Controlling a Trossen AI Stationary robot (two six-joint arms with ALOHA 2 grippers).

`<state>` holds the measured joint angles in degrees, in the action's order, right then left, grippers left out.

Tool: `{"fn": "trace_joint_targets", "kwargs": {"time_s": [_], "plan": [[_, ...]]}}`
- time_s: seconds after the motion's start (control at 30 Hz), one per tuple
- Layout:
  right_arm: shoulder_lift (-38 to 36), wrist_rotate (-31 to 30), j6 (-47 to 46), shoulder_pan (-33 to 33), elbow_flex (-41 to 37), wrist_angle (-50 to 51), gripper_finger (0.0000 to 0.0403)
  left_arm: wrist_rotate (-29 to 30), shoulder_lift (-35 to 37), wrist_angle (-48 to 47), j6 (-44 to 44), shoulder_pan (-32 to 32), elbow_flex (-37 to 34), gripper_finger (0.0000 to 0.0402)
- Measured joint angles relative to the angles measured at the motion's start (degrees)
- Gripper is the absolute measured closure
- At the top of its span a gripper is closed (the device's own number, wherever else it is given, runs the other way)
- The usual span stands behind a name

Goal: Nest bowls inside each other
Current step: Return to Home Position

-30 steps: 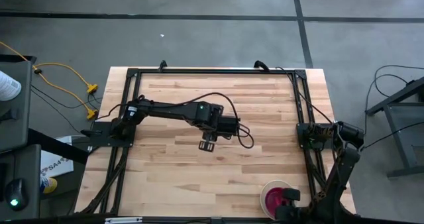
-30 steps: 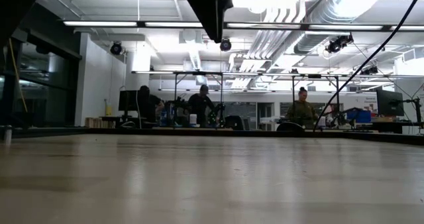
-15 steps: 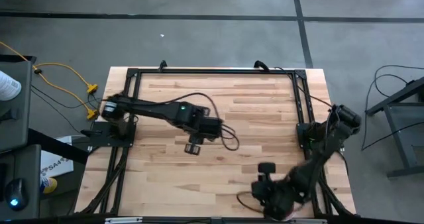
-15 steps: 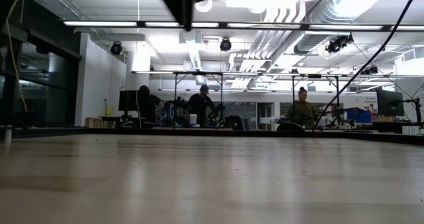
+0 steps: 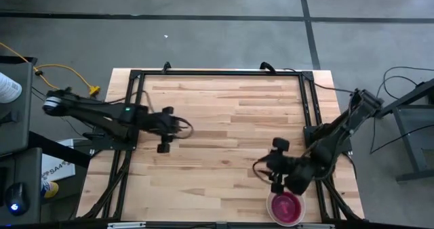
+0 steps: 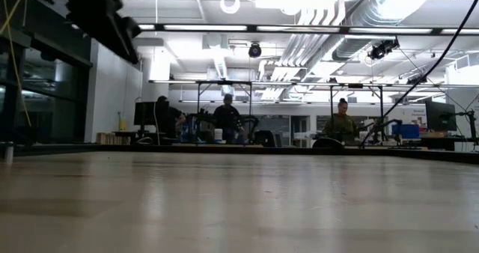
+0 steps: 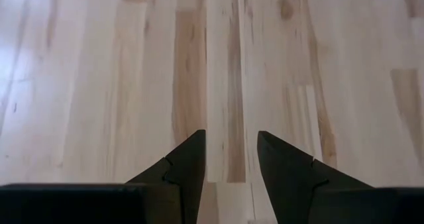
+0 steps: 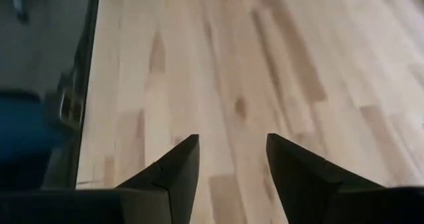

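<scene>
Two arms sit toward opposite sides of the table (image 5: 224, 100), with a broad stretch of wood open between them. The stack of bowls (image 5: 285, 206) stands at the near edge by the right corner, close to the black frame rail (image 5: 310, 120) on that side. A pinkish-red bowl (image 5: 285, 206) shows on top, ringed by the white bowl (image 5: 270, 207); the bowls beneath cannot be made out. The right gripper (image 8: 232, 136) hangs just inboard of the stack, above bare planks, with the table edge to one side of it; its fingers are spread and hold nothing. The left gripper (image 7: 230, 134) is over wood near the left rail, also spread and holding nothing.

Half a second ago the right arm lay across the stack and hid it; now it is off it and the stack is uncovered, in the same spot as a second ago. The left gripper was nearer the table's middle then.
</scene>
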<state>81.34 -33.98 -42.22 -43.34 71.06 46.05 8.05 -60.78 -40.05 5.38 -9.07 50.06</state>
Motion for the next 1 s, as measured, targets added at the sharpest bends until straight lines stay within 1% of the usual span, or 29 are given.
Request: {"fn": "trace_joint_targets", "kwargs": {"time_s": [0.1,0.17,0.23,0.33,0.4,0.5,0.67,0.8,0.93,1.0], "plan": [[-5.01,-3.76,0.56,0.46,-4.03,-4.33,0.0234,0.02,7.93,2.04,0.48,0.04,-5.87,0.0265],[-8.14,-5.71,3.04,0.76,-7.00,-8.26,0.0234,0.31,12.47,4.84,0.26,0.03,-8.64,0.0265],[-11.28,-7.92,6.11,0.80,-11.09,-13.90,0.0234,1.68,16.61,7.08,-0.35,0.02,-11.60,0.0265],[-15.54,-8.72,10.01,1.18,-18.48,-23.10,0.0234,2.20,21.35,13.24,-1.05,0.06,-15.53,0.0265],[-18.20,-7.55,11.50,2.06,-23.73,-29.86,0.0234,2.32,22.58,13.71,-1.36,0.06,-17.23,0.0265],[-22.20,-5.67,13.83,3.27,-30.68,-38.00,0.0234,4.30,23.61,13.74,-0.90,0.03,-18.06,0.0265],[-27.61,1.10,19.43,5.38,-41.20,-53.19,0.0234,5.68,23.48,14.29,-1.04,0.02,-18.12,0.0265],[-31.13,6.13,21.79,6.26,-48.91,-64.24,0.0234,7.34,23.48,15.28,-0.58,0.05,-18.10,0.0265],[-34.89,8.59,23.57,6.39,-53.81,-67.00,0.0234,7.80,23.50,16.49,-0.36,0.06,-18.10,0.0265],[-37.11,8.98,24.58,6.39,-55.47,-67.29,0.0234,9.02,23.48,16.26,0.51,0.06,-18.10,0.0265]]}}
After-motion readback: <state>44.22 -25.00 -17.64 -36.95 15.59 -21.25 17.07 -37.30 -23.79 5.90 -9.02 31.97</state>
